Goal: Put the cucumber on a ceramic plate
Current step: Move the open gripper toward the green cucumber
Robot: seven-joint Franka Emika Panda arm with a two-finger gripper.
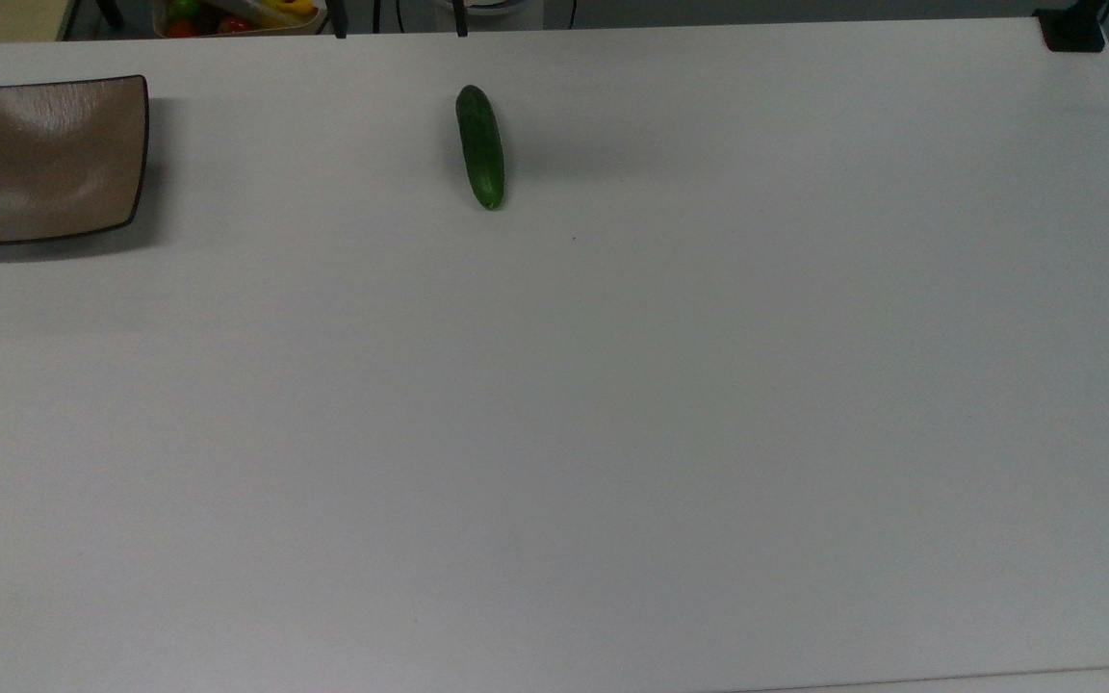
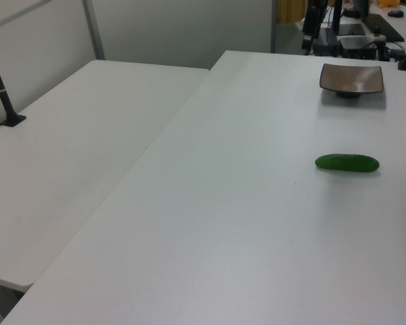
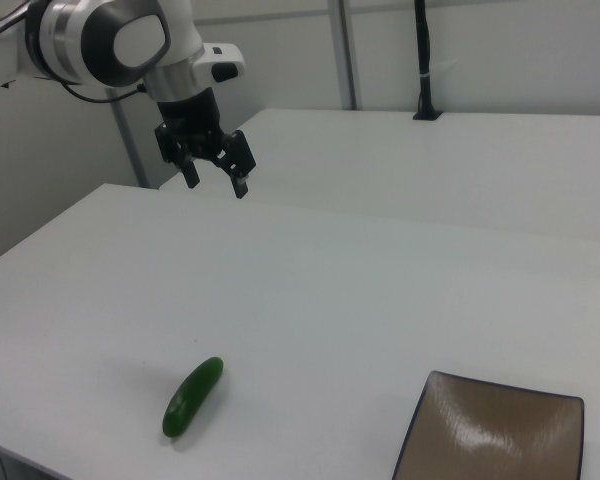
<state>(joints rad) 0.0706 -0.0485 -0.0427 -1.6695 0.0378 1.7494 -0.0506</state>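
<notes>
Top view shows the cucumber (image 1: 480, 146) lying flat on a big white table (image 1: 554, 433). It is short and fat, dark green and shiny, with round ends. One end points to about 12 o'clock and the other to about 6 o'clock, tipped just a little. The ceramic plate (image 1: 42, 159) sits well apart from it, over at 9 o'clock from the cucumber. The plate is square and shiny brown, with a thin dark edge, corners that turn up, and a low dip in the middle. Nothing lies on it. I can read no words or labels on the cucumber or the plate.

Right view shows the gripper (image 3: 216, 183) up in the air over the table, far from the cucumber (image 3: 192, 396), at about 12 o'clock from it. Its two fingers are spread apart and hold nothing. The plate (image 3: 495, 433) sits at 3 o'clock from the cucumber.
</notes>
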